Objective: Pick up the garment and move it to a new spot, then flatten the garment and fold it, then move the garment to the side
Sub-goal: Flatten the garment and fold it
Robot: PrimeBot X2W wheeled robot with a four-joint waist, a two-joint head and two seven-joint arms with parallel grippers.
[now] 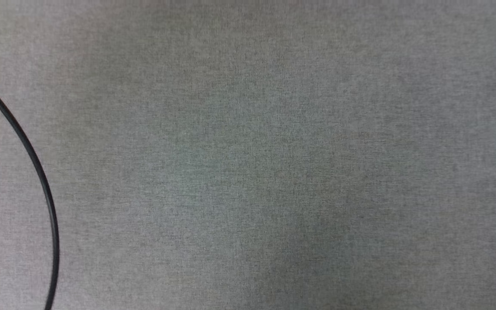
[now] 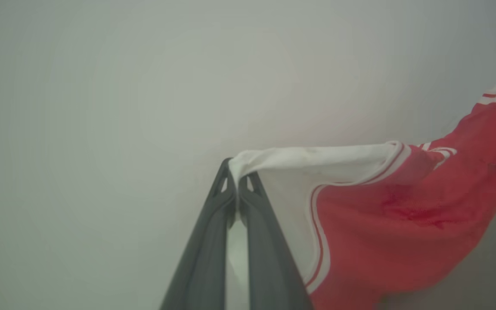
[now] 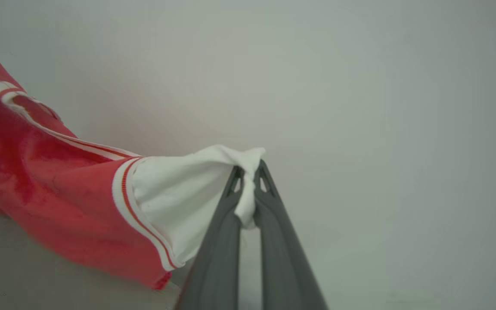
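- While I watch the left wrist view, my left gripper (image 2: 237, 172) has its jaws pinched together on a white edge of the garment (image 2: 403, 224), near the frame's centre.
- From there the red body with striped trim trails toward the right edge of the frame.
- On the right wrist view, my right gripper (image 3: 249, 170) is clamped tight on a bunched white sleeve (image 3: 179, 198), mid-frame; red cloth runs to the left edge.
- On the head view I see a grey woven surface (image 1: 274, 150) with a thin black cable (image 1: 38, 168) curving down the left side.
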